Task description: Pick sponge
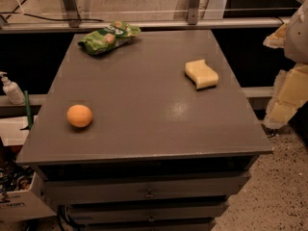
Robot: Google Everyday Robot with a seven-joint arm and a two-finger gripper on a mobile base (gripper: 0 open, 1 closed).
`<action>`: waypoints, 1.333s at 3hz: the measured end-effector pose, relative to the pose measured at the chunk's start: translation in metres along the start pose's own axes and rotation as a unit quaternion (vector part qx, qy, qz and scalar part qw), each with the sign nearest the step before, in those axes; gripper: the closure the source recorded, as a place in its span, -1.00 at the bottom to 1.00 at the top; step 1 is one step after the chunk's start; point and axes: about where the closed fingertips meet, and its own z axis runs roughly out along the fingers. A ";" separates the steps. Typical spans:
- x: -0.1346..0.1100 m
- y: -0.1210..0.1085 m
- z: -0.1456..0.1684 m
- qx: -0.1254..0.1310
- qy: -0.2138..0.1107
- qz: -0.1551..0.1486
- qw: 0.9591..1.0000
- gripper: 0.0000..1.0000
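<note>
The sponge (201, 74) is a pale yellow foam block with wavy sides, lying on the right side of the grey table top (144, 114), towards the back. My gripper (275, 78) hangs off the table's right edge, to the right of the sponge and well apart from it. Its pale yellow blocky fingers (288, 93) stand spread apart with nothing between them. The rest of the arm is cut off by the right edge of the view.
An orange ball (79, 115) sits at the front left of the table. A green snack bag (108, 36) lies at the back left. A railing (144, 24) runs behind the table. A pump bottle (10, 88) stands on a ledge at the left. Drawers (149, 192) are below the table top.
</note>
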 end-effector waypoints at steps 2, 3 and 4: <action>-0.008 -0.049 0.059 0.028 -0.073 0.039 0.996 -1.00; -0.018 -0.088 0.090 0.044 -0.107 0.065 0.991 -1.00; -0.029 -0.120 0.121 0.048 -0.131 0.084 0.987 -1.00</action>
